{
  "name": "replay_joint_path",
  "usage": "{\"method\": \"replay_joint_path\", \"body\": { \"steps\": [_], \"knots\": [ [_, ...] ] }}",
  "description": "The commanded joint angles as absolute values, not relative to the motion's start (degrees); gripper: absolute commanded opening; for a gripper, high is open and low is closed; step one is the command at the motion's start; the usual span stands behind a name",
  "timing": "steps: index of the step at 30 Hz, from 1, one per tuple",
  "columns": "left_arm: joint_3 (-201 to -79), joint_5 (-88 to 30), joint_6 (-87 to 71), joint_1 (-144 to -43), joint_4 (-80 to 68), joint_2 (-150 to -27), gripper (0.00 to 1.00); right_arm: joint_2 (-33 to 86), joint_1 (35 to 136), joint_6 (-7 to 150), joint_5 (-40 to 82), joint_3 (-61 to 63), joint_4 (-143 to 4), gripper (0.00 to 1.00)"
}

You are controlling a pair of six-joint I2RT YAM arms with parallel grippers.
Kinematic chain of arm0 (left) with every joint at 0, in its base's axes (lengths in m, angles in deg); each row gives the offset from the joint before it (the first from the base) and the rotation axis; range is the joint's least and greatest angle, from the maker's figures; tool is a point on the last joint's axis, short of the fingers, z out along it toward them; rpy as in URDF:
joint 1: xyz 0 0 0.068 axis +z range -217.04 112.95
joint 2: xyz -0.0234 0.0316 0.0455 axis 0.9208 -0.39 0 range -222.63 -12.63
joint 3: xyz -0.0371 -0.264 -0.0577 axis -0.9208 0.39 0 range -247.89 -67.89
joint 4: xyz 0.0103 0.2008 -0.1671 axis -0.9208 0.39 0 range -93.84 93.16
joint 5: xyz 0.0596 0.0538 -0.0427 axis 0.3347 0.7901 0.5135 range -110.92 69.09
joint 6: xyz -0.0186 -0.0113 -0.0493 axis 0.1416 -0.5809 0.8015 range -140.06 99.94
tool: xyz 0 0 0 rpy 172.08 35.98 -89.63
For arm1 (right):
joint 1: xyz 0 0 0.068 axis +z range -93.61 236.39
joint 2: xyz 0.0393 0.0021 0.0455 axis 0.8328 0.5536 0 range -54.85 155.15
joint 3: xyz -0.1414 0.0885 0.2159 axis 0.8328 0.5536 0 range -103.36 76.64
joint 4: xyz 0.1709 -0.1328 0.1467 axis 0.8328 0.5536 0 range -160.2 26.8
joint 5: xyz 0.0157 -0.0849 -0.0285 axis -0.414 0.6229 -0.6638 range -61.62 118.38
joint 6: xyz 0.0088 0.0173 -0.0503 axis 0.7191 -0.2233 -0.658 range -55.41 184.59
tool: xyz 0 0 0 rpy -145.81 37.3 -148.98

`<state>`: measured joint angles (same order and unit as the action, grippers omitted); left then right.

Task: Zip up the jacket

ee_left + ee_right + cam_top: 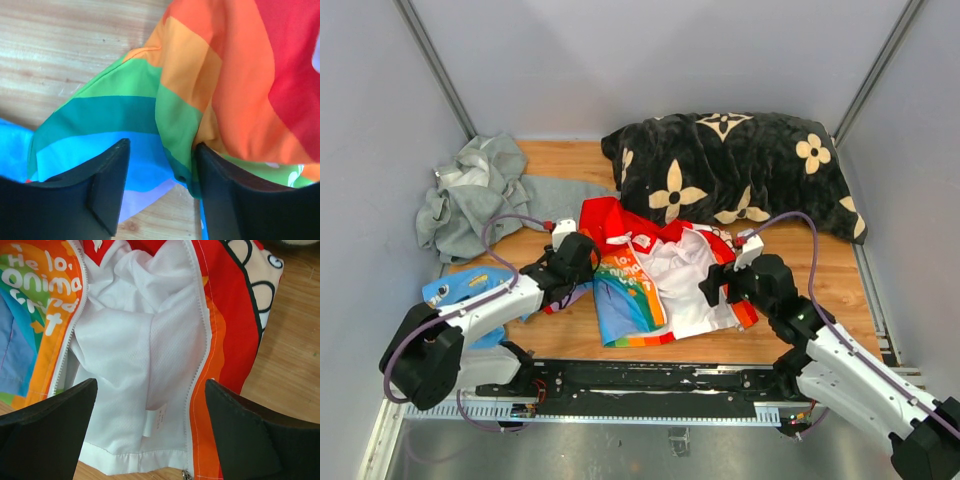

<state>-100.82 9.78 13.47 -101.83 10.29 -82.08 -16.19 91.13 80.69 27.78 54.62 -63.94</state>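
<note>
The jacket (660, 275) lies open on the wooden table, red with rainbow stripes and white lining showing. My left gripper (572, 262) is at its left rainbow sleeve. In the left wrist view the left gripper (160, 172) is open, with a fold of the striped sleeve (165, 115) between the fingers. My right gripper (718, 284) hovers over the jacket's right front edge. In the right wrist view the right gripper (150, 405) is open wide above the white lining (135, 345); both zipper tracks run apart, and the zipper end (186, 474) shows at the hem.
A black pillow with cream flowers (730, 170) lies at the back. A grey hooded sweatshirt (475, 195) is heaped at the back left. A small light-blue garment (460, 285) lies under my left arm. Grey walls close in on three sides.
</note>
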Motion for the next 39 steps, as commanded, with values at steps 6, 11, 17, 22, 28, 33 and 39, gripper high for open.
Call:
{"method": "replay_joint_path", "body": {
  "steps": [6,11,17,22,28,33,39],
  "knots": [
    [-103.39,-3.27,12.21,-101.48,8.91,-71.20,0.76,-5.72,91.98,76.92,27.16,42.94,-58.25,0.90],
    [-99.12,-14.38,15.44,-105.51,4.61,-66.60,0.78,-0.24,93.16,76.65,26.12,41.00,-58.74,0.90],
    [-98.21,-13.30,18.79,-115.96,1.33,-72.92,0.80,1.89,93.30,77.27,26.97,40.56,-59.70,0.90],
    [-98.28,-11.99,19.50,-119.32,1.25,-78.54,0.82,1.00,93.57,77.15,27.41,42.06,-60.28,0.90],
    [-97.87,-6.51,21.13,-121.52,5.49,-81.87,0.83,-1.32,93.66,77.31,26.97,45.27,-62.88,0.90],
    [-98.16,-2.17,22.05,-121.63,10.09,-85.02,0.84,-1.66,93.70,77.58,27.22,46.59,-63.52,0.91],
    [-98.05,6.39,25.17,-121.53,16.48,-83.07,0.78,-3.32,93.74,77.81,28.22,47.37,-63.52,0.91]
  ]
}}
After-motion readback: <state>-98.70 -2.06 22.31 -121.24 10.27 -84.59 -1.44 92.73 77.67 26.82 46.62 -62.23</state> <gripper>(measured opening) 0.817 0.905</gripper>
